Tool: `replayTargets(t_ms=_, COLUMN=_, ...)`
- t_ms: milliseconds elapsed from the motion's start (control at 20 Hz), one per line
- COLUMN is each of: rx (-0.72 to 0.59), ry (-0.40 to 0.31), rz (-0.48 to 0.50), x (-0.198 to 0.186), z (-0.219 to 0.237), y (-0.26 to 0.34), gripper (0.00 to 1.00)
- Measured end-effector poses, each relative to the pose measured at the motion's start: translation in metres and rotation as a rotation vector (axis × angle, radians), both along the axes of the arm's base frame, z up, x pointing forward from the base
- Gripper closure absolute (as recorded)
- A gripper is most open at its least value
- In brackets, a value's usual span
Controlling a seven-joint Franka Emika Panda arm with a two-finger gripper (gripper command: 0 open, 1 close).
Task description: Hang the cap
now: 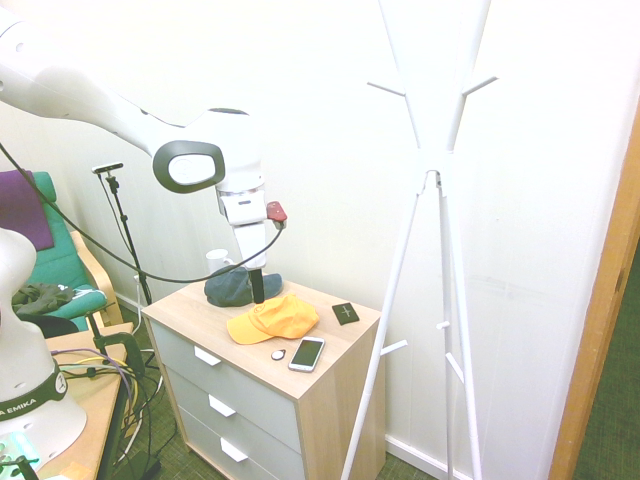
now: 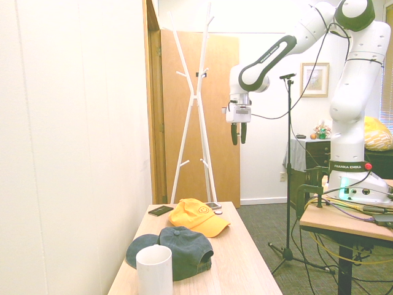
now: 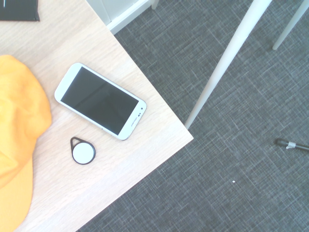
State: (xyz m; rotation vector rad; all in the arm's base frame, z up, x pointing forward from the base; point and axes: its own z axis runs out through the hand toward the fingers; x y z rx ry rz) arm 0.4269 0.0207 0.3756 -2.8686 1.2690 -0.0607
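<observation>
coat stand (image 1: 437,180): biggest thing here, the white one with the splayed legs, right next to the dresser against the wall. Its upper pegs sit high, well above the tabletop, and nothing hangs on them yet.

dresser (image 1: 325,375): wood top, grey drawers. Everything small sits on its top.

my arm: reaching out over the dresser with the wrist pointing straight down. From the second exterior view I'm hovering well above the surface and not touching anything.

dark cap (image 2: 178,249): blue-grey, lying just beside the mug (image 2: 154,270). Not my target, so I leave it alone.

the cap (image 1: 272,318): the yellow-orange one with a smiley on the front. It lies flat on the dresser top between the dark cap and the phone, brim resting on the wood. It shows at the edge of the wrist view too.

gripper (image 2: 238,141): fingers spread wide, nothing between them. Empty.

phone (image 3: 100,101): white, screen up, near the dresser corner, close to the cap's brim.

black card (image 1: 345,313): small dark flat thing by the stand-side edge, apart from the cap.

key tag (image 3: 83,151): little round tag next to the phone.

step: honestly I'd say this is the very start, the approach before the pick. Cap isn't grabbed yet.

next move: I reckon I need to line up over the cap's crown, come down, and pinch fabric without catching the phone. After that comes a big lift toward a peg.
</observation>
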Motion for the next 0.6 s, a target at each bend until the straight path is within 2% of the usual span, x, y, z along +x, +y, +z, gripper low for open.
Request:
replayTargets(t_ms=250, rx=-0.003, ry=-0.003, rz=0.026, x=0.001, z=0.0, y=0.012, gripper=0.0)
replayTargets(t_ms=600, rx=-0.005, ry=-0.008, rz=0.106, x=0.024, z=-0.022, y=0.091, gripper=0.0)
